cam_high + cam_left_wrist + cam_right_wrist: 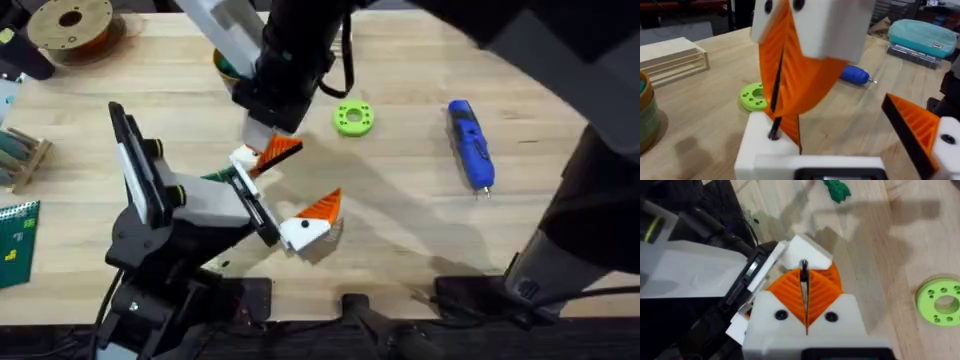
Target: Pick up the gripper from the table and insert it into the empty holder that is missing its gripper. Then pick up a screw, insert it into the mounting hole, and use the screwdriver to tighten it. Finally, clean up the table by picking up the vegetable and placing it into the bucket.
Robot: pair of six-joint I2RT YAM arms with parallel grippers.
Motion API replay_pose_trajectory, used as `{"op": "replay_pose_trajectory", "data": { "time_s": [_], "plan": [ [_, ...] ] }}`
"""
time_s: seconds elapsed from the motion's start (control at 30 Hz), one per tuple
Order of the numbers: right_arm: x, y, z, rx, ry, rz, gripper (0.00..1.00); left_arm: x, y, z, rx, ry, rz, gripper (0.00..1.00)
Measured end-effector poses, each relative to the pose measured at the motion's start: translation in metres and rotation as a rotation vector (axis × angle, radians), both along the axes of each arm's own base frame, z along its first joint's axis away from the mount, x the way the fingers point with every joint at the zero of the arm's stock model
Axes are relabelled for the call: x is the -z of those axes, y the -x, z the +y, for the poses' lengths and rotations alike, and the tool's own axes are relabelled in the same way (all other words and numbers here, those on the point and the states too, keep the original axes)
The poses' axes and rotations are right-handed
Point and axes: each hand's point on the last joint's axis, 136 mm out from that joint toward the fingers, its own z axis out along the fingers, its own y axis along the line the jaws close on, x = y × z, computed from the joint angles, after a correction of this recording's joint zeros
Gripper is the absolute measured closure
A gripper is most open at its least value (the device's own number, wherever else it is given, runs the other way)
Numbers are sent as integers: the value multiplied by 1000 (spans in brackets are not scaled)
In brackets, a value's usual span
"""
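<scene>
Near the middle of the table [400, 250], the right gripper [272, 148] reaches across from the far side and points down at the left gripper [285, 190]. The right one's orange ribbed pads [825, 292] are pressed together, clenched on a thin dark pin [803, 272] that sticks out past their tips. In the left wrist view the pin's end touches the top of the holder [765, 147], the white finger base on one side of the left gripper.

The left gripper is spread wide and grips nothing. Its other finger carries an orange wedge [322, 208] on a white base and stands well apart from the holder.

Orange shows right against the holder, but I cannot tell whether any of it is the loose orange fingertip or only the right gripper's pads.

The screwdriver [471, 145] lies flat on the wood off to the right, apart from both grippers. A lime-green ring disc [353, 118] lies between it and the right gripper. The bucket [645, 117] stands on the far left side of the work area, partly hidden behind the right arm in the overhead view. The green vegetable [836, 189] lies on the bare wood near the left gripper.
</scene>
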Motion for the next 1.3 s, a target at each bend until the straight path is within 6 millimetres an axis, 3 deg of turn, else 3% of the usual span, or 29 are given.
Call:
{"op": "replay_pose_trajectory", "data": {
  "time_s": [1.07,1.3],
  "plan": [
    [-3,0,11,-9,-52,11,995,0,0,0,1,0,-1,14],
    [-18,-15,6,23,-85,-13,995,0,0,0,1,-1,-1,14]
  ]
}}
